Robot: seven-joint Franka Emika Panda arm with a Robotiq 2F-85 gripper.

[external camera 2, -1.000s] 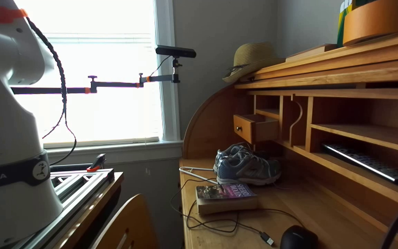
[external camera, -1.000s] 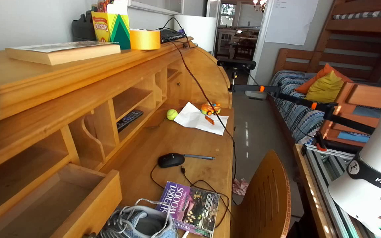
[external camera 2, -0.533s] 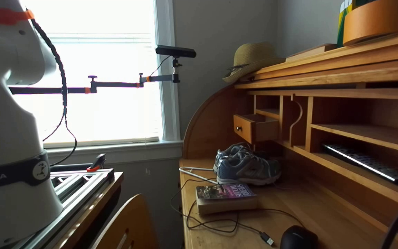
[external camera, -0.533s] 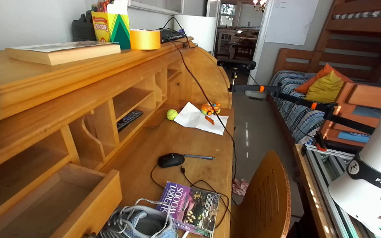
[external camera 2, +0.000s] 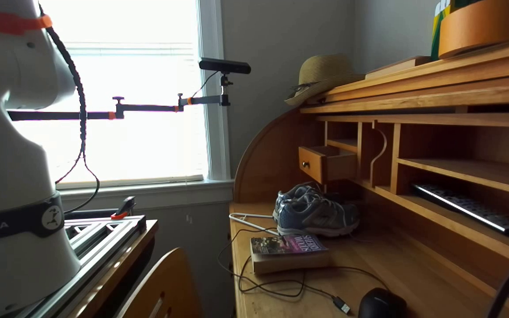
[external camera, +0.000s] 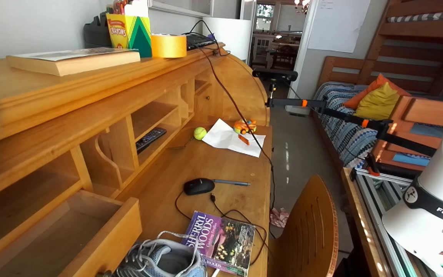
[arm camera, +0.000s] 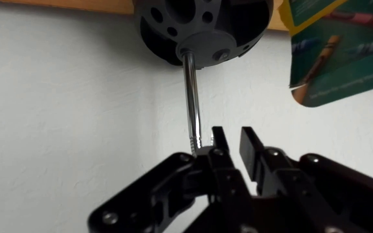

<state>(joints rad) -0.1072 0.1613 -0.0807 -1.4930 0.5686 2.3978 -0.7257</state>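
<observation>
Your tool (arm camera: 232, 137) stands parted and empty; near it, the metal rod (arm camera: 192, 97) runs from the dark base (arm camera: 206, 45), presumably there to support it, beside the crayon box (arm camera: 342, 58).

I saw black jaws, silver rod (arm camera: 191, 94), dark-grey device (arm camera: 206, 45). Crayon box (external camera: 139, 36) was yellow and green, tape roll (external camera: 169, 46) yellow-orange, desk (external camera: 206, 163) honey-brown. Bedspread (external camera: 337, 132) had blue-and-white stripes. Noted orange pillow (external camera: 358, 98), mustard pillow (external camera: 377, 102), yellow-green ball (external camera: 200, 133).

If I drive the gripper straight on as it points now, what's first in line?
Probably the metal rod or the dark round object it joins, with the pale wall behind; depth is unclear.
</observation>
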